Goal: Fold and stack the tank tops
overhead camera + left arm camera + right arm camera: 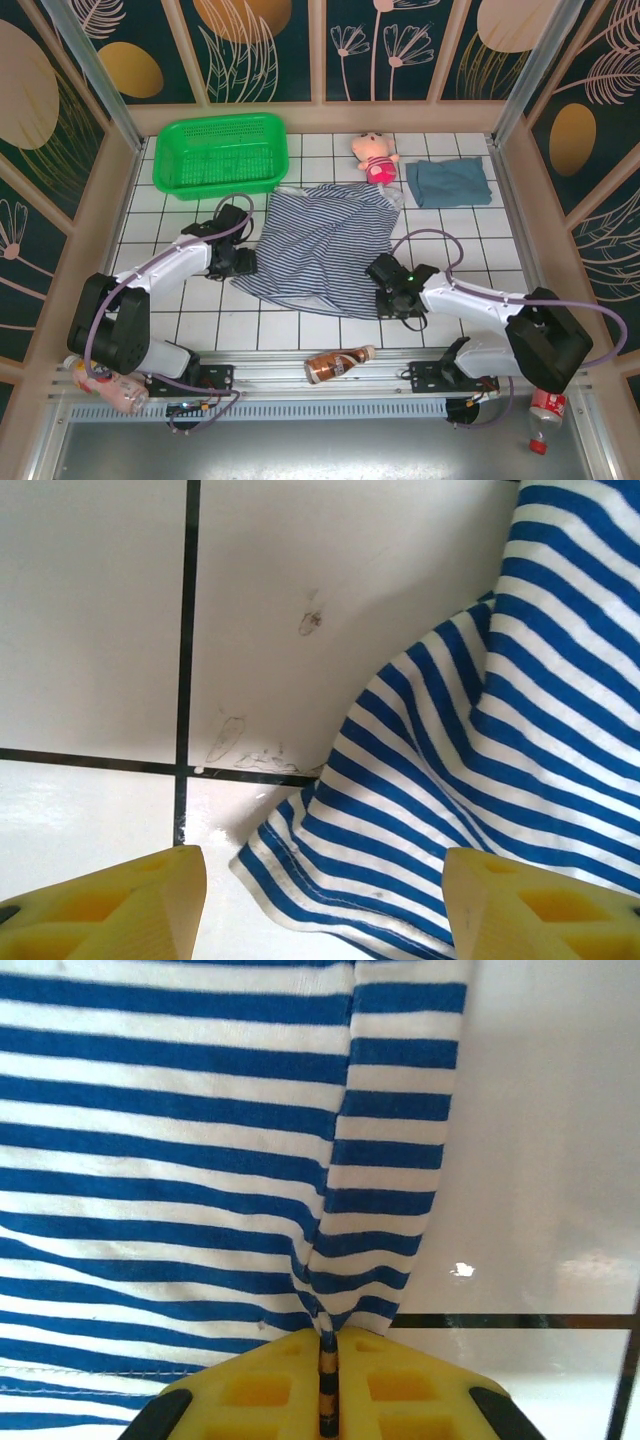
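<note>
White tiled table (pixel 470 240) w/ black grout, boxed in by dark floral wall panels (pixel 250 40).

Striped top (pixel 320 250) lies spread flat btwn the two grippers, rumpled, not folded.

L gripper (pixel 243 262) sits at the top's edge. In the wrist view, L gripper (pixel 325 905) has its jaws well apart and both yellow fingers (pixel 120 900) are clear of the cloth. A hem corner of the striped top (pixel 500 730) lies btwn them and runs off ahead and to the right; bare tile is ahead-left.

R gripper (pixel 380 275) is at the top's opposite edge. In the wrist view, R gripper (pixel 328 1345) has its jaws together, pinching a thin raised fold of the striped top (pixel 180 1160). Cloth spreads ahead and to its left, bare tile to its right.

Teal top (pixel 448 182) is well beyond the R gripper, lying folded and flat. Pink doll (pixel 374 156) is just beside it. Green basket (pixel 165 170) sits beyond the L gripper. Brown bottle (pixel 338 364) lies on its side behind both, on the near rail.
</note>
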{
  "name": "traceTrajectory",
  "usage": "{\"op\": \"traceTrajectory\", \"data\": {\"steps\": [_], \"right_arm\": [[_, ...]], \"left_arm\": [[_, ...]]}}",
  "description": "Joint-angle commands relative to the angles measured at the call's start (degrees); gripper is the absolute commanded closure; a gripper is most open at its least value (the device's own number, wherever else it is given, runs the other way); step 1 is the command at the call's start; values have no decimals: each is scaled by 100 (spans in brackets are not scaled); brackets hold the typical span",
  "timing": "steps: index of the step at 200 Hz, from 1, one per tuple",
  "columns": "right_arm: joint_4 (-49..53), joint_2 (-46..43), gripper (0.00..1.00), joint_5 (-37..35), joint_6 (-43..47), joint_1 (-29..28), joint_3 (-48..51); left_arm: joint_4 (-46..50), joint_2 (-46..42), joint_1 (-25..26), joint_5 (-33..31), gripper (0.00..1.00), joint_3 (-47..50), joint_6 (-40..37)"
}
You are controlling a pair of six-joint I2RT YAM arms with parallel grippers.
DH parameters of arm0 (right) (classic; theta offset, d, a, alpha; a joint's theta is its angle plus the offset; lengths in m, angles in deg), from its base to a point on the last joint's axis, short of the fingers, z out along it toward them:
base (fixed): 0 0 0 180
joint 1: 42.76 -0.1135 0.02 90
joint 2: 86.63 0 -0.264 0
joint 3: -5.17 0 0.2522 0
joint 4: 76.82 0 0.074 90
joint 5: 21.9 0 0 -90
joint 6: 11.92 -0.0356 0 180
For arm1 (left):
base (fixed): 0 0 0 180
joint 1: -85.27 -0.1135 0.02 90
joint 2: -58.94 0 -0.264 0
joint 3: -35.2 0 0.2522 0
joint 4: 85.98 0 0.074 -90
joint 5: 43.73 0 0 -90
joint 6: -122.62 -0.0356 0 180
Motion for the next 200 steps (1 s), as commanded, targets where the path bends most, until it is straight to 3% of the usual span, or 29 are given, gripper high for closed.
{"op": "traceTrajectory", "data": {"steps": [1, 127, 177, 200], "right_arm": [[268, -486, 89, -437, -149, 89, -137], [252, -1491, 92, 112, -199, 1287, 109], [152, -1507, 93, 236, -164, 1441, 170], [110, -1484, 94, 259, -143, 1449, 179]], "left_arm": [[76, -179, -114, -85, 37, 159, -40], [-1166, -172, -108, 1751, 60, 1193, 752], [-1135, -352, 77, 1895, 60, 1401, 947], [-1312, -247, 102, 1946, 68, 1556, 992]]}}
